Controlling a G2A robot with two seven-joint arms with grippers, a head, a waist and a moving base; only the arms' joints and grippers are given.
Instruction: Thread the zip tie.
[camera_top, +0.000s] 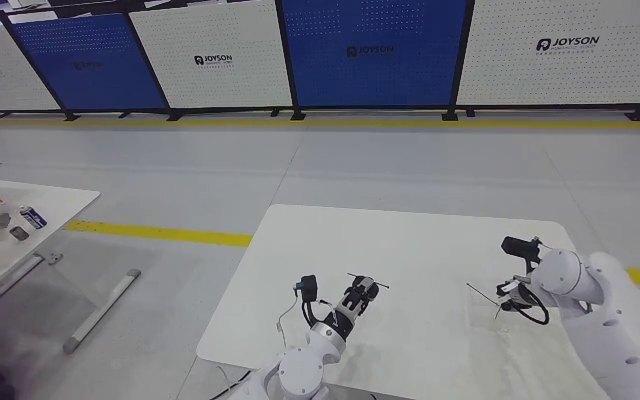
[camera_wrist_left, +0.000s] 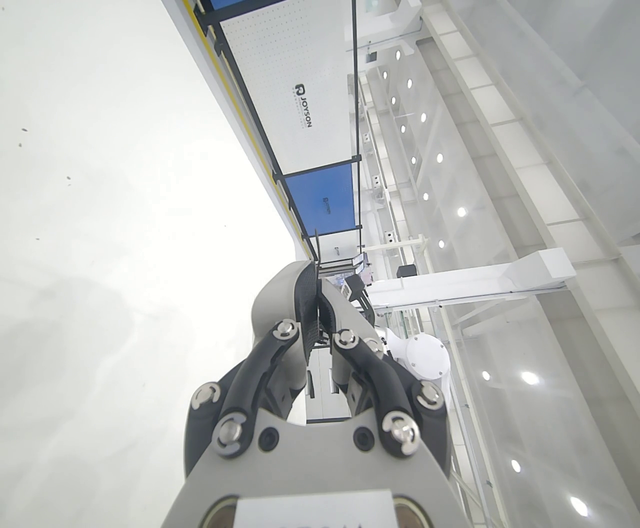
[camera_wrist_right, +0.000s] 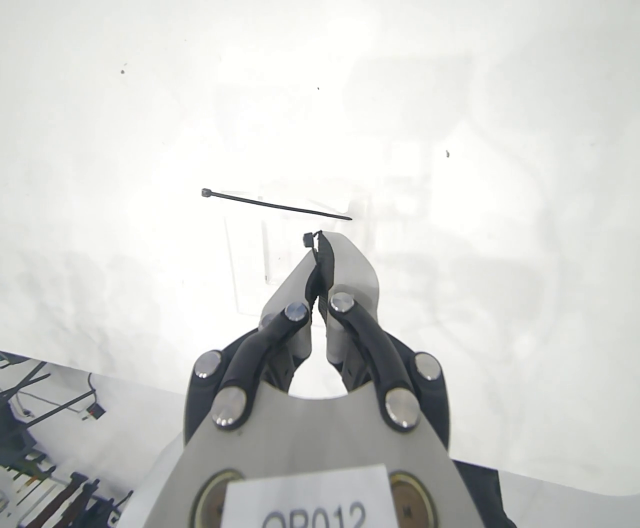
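Observation:
My left gripper (camera_wrist_left: 317, 280) is near the front middle of the white table (camera_top: 420, 240) and is shut on a thin black zip tie (camera_wrist_left: 316, 242); a short end sticks out past the fingertips. In the top view that zip tie (camera_top: 368, 281) lies crosswise in the left gripper (camera_top: 362, 290). My right gripper (camera_wrist_right: 320, 250), at the table's right side (camera_top: 510, 291), is shut on a second zip tie, whose small head (camera_wrist_right: 306, 239) shows at the fingertips. A third black zip tie (camera_wrist_right: 275, 205) lies flat on the table just beyond the right gripper, also visible from above (camera_top: 482, 294).
Another white table (camera_top: 40, 205) with small items stands at the far left across the floor. Blue and white pegboard panels (camera_top: 370, 50) line the back. A cable (camera_top: 285, 320) hangs by the left arm at the table's front edge.

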